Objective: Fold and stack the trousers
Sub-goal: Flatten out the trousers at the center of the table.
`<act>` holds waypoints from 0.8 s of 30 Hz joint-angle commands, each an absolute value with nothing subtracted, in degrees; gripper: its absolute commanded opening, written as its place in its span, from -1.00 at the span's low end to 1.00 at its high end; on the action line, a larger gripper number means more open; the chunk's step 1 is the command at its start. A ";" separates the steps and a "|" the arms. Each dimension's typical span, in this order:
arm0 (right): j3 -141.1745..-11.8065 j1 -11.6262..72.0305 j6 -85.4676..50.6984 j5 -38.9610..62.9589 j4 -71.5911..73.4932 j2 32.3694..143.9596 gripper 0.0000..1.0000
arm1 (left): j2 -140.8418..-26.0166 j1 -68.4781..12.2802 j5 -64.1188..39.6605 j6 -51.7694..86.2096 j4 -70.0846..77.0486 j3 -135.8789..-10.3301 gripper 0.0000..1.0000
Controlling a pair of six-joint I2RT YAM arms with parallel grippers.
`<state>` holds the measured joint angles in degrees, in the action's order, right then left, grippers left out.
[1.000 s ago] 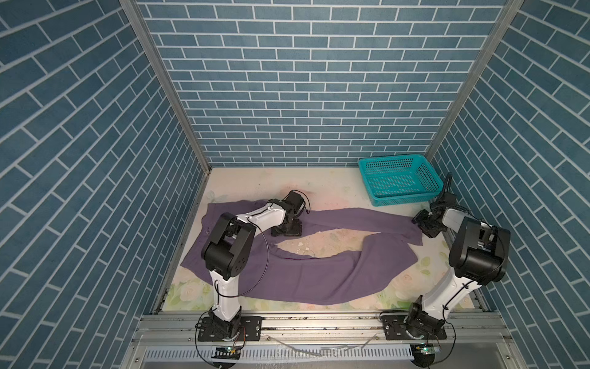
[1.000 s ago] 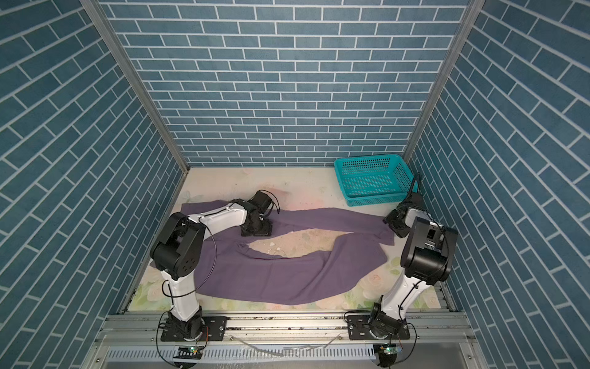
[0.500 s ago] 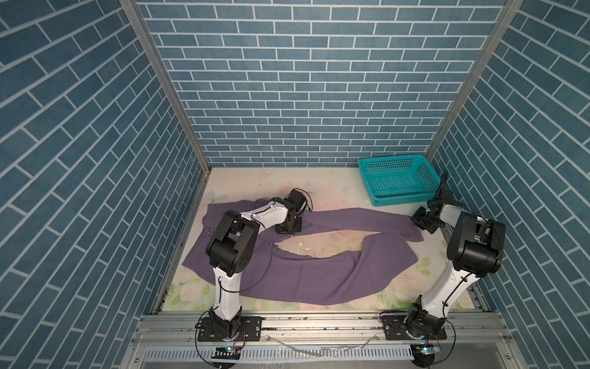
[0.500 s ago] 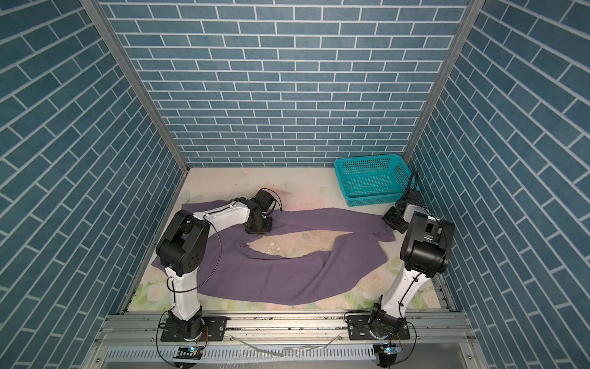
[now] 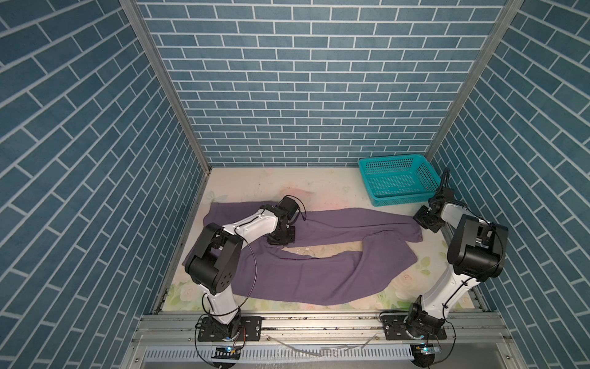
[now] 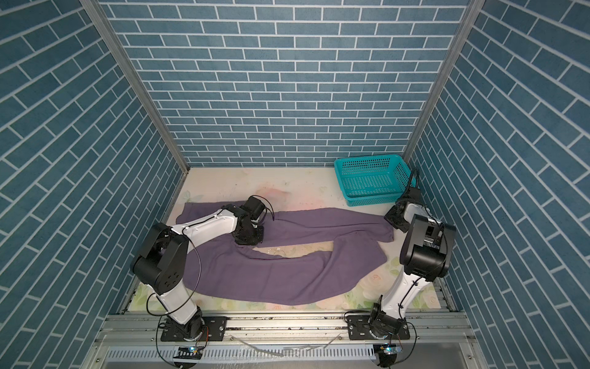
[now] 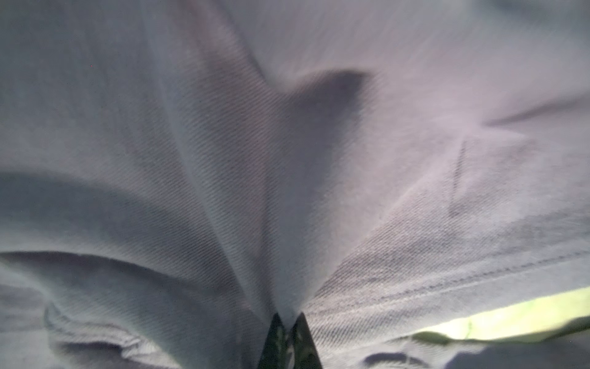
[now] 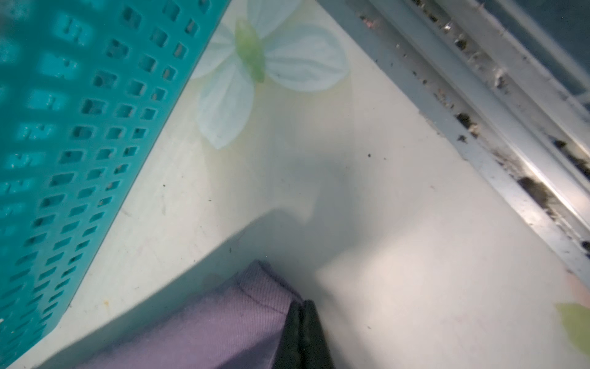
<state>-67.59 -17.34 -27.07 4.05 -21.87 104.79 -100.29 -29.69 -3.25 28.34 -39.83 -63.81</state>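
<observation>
1. The left gripper (image 7: 289,319) was clamped shut on a pinch of the trousers (image 7: 287,191), the cloth puckering into its tips. In a top view it sat near the crotch, toward 10 o'clock on the table (image 5: 271,188).
2. The right gripper (image 8: 301,308) was likewise closed, nipping the hem corner of the far leg at about 3 o'clock, near the side rail (image 8: 479,111).
3. The trousers (image 5: 303,278) lay spread open across the table in both top views. The waistband was at 9 o'clock. One leg ran straight to 3 o'clock, and the other bowed through 6 o'clock to meet it there.
4. The teal basket (image 5: 399,182) stood empty at 1 o'clock, just beyond the cuffs and apart from the cloth.
5. No fold appeared to have been made. The two grips looked like the start of the first fold. Bringing leg over leg, the shorter folds and the stacking all seemed left to do.
</observation>
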 commanded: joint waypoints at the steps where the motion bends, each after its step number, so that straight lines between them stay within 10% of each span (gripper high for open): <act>1: -68.61 -17.58 -27.95 -0.55 -21.93 102.48 -1.00 | -101.61 -29.00 -2.71 28.83 -43.77 -60.47 -1.00; 13: -57.58 -17.10 -29.32 0.90 -17.41 95.25 -1.00 | -105.48 -28.27 -2.73 29.01 -47.67 -59.39 -0.96; 19: -45.56 -16.49 -29.51 1.56 -15.70 87.31 -1.00 | -105.98 -28.23 -5.53 28.90 -48.66 -63.76 -0.02; 24: -46.15 -17.81 -27.86 1.53 -19.37 83.80 -0.13 | -104.55 -27.99 -3.36 27.21 -52.63 -68.11 0.10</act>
<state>-45.63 -17.19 -28.12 2.13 -18.13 85.89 -104.53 -28.86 -5.96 28.60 -46.54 -66.59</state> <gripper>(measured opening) 0.409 0.539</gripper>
